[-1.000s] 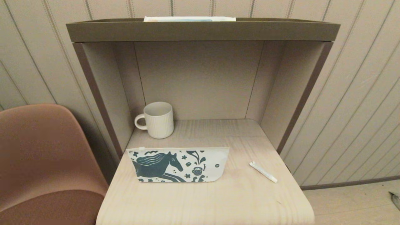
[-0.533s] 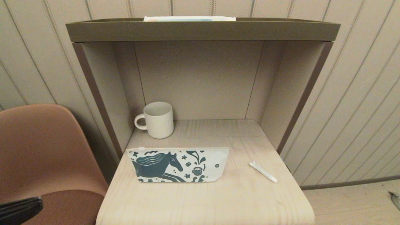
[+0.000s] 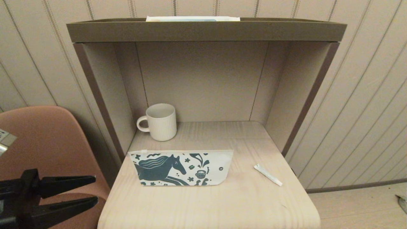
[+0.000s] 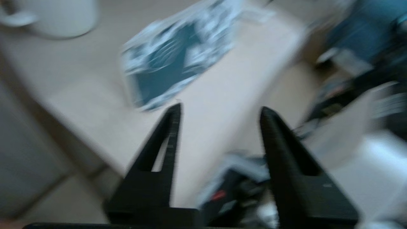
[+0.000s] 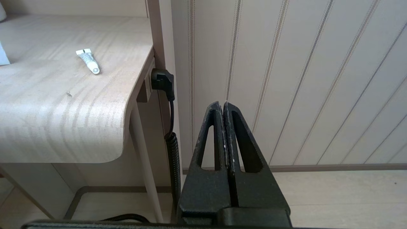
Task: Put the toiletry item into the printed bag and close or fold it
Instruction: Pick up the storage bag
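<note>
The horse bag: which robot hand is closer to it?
Left. The left gripper, open, hangs off the table's left edge, beside the printed bag. The right gripper, shut, is parked low beyond the table's right side, farther away.

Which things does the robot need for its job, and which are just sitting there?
Needed:
toiletry item
printed bag
left gripper, open, beside the table's left edge
right gripper, shut, parked off the table's right

Just there:
mug
chair

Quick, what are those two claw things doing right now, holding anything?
Left tool: open, holding nothing, off the desk's left edge.
Right tool: closed on nothing, parked low beside the desk.
</note>
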Robot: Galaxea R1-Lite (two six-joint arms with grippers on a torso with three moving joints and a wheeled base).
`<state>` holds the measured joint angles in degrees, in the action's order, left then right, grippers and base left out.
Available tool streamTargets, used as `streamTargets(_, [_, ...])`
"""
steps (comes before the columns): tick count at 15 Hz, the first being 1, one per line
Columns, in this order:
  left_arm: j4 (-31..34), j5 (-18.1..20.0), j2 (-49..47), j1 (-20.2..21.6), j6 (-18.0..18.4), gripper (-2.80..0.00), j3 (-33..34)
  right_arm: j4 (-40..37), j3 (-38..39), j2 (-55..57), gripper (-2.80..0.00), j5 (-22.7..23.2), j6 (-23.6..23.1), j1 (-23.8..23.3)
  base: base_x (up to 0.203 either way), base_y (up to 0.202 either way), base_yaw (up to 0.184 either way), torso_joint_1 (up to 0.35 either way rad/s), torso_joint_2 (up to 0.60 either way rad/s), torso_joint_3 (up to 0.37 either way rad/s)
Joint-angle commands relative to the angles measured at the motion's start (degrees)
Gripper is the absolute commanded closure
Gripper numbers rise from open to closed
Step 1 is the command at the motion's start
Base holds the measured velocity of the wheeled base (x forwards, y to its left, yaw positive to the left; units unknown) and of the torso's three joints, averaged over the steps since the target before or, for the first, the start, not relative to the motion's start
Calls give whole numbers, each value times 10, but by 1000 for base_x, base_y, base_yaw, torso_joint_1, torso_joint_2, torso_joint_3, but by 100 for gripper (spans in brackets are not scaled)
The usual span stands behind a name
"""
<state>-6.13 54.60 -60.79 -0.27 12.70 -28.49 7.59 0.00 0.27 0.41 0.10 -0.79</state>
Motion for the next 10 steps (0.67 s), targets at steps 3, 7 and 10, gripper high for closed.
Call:
streamTargets(3, [-36,-45,-80,1,96,-280,9,1,0,1,0,0,0,0,0,0,0,0,0,0])
streamTargets(7, [-123,-43,-116,-2,95,-280,5,1,0,1,0,0,0,0,0,0,0,0,0,0])
streamTargets(10, [-128,-42,-165,-24,104,-280,-9,1,0,1,0,0,0,0,0,0,0,0,0,0])
